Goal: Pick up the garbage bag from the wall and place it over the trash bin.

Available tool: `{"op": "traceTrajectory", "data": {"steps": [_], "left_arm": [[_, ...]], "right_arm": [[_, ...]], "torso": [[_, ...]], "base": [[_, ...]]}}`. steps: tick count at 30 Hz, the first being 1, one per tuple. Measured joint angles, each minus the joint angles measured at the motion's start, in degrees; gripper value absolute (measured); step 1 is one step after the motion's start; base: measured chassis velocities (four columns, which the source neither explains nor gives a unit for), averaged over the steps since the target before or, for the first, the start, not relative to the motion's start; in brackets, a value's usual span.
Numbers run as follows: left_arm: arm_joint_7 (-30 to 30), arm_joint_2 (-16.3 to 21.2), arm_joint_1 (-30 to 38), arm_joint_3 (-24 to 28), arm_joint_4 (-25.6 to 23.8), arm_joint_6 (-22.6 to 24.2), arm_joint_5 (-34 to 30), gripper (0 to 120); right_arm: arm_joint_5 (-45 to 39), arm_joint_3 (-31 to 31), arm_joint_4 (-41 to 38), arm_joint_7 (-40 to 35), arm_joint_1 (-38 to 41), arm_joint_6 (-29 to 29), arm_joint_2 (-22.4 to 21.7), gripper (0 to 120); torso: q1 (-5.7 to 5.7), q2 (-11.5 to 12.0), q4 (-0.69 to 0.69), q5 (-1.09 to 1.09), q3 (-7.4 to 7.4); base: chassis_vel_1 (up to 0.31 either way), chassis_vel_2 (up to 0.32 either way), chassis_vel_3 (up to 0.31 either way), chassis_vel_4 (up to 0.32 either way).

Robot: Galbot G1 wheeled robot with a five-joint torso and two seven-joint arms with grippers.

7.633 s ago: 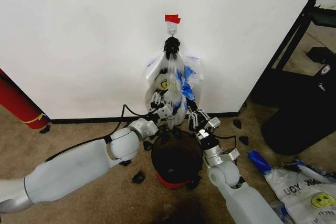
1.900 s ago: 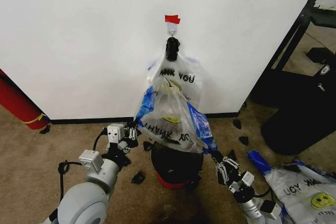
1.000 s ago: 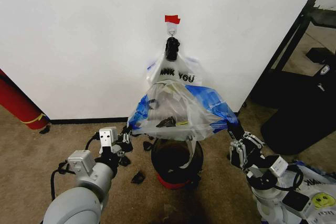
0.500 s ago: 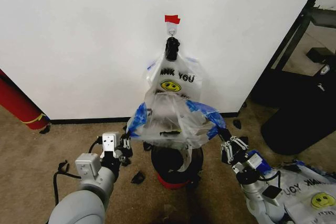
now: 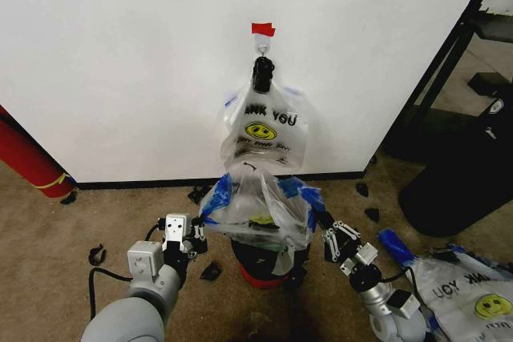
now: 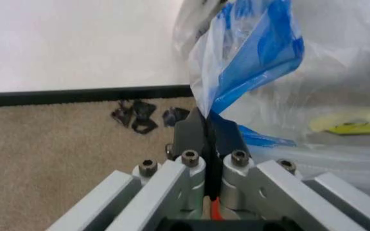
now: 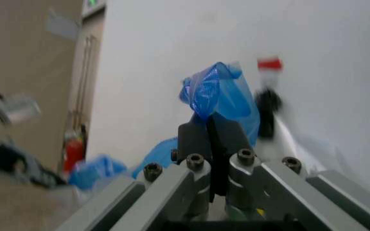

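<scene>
We find the garbage bag (image 5: pixel 256 212) lower than a moment ago, now draped just above the trash bin (image 5: pixel 268 260), its mouth narrower than when it was stretched wide. The left gripper (image 5: pixel 195 230) pinches one blue handle strip (image 6: pixel 252 62), fingers pressed together on it; the right gripper (image 5: pixel 324 227) pinches the other. More bags (image 5: pixel 263 122) remain on the wall (image 5: pixel 120 62) hook. We judge the bag off the wall, not yet seated over the rim.

Words on the bags
The bag on the wall (image 5: pixel 263 127) says "NK YOU"; the bag on the floor (image 5: pixel 469 287) says "NK YOU" mirrored.
</scene>
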State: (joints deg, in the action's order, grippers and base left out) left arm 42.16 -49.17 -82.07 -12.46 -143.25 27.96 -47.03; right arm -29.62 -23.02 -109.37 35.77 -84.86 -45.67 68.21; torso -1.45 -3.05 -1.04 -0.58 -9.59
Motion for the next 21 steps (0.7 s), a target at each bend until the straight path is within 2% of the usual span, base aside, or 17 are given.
{"op": "traceTrajectory", "data": {"steps": [5, 12, 16, 21], "left_arm": [[0.05, -0.11, -1.39, -0.75, 0.00, -0.14, -0.20, 0], [-0.59, 0.20, -1.64, -1.27, -0.01, -0.69, 0.78, 0], [-0.60, 0.33, -0.83, -1.27, -0.01, -0.44, 0.34, 0], [-0.70, -0.06, 0.47, -0.52, 0.02, -0.56, 0.66, 0]], "right_arm": [[-0.27, -1.39, -8.24, 2.13, -1.90, -0.72, 0.44, 0], [-0.14, -2.71, -14.80, 1.23, -4.24, -0.77, 0.44, 0], [0.17, -2.79, -14.46, 0.55, -3.99, -0.74, 0.48, 0], [0.65, -2.52, -8.81, -0.17, -1.40, -1.06, 0.88, 0]], "torso": [[0.00, 0.00, 0.01, -0.01, 0.00], [0.00, 0.00, 0.01, -0.01, 0.00], [0.00, 0.00, 0.00, 0.00, 0.00], [0.00, 0.00, 0.01, 0.00, 0.00]], "base": [[0.000, 0.000, 0.000, 0.000], [0.000, 0.000, 0.000, 0.000], [0.000, 0.000, 0.000, 0.000], [0.000, 0.000, 0.000, 0.000]]}}
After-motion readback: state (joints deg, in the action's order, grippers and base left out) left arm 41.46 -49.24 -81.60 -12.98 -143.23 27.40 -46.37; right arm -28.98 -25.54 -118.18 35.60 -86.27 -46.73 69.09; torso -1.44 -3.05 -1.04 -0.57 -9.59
